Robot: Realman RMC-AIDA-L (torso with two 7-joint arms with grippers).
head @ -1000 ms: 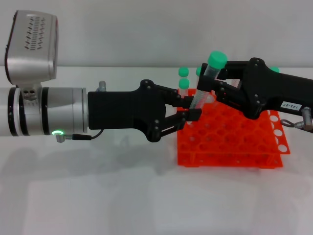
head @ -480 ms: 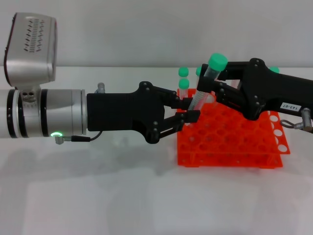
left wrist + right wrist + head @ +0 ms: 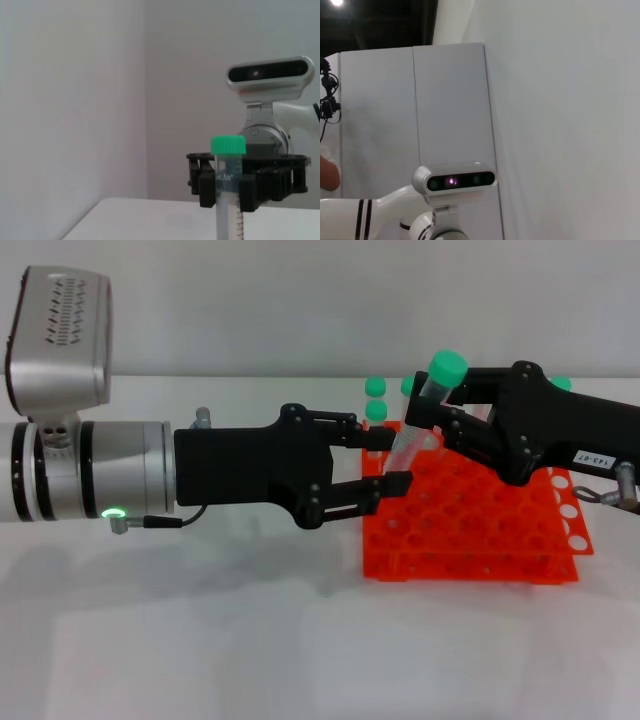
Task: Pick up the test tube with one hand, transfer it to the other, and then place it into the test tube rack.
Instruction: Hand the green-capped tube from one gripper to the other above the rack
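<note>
Green-capped spare tubes (image 3: 376,387) stand upright in an orange-red rack.

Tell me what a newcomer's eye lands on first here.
Two black grippers meet mid-air over the orange-red test tube rack. The right gripper pinches the green-capped test tube, tilted, just under its cap. The left gripper, on its silver arm, has its jaws spread around the tube's lower end.
</note>
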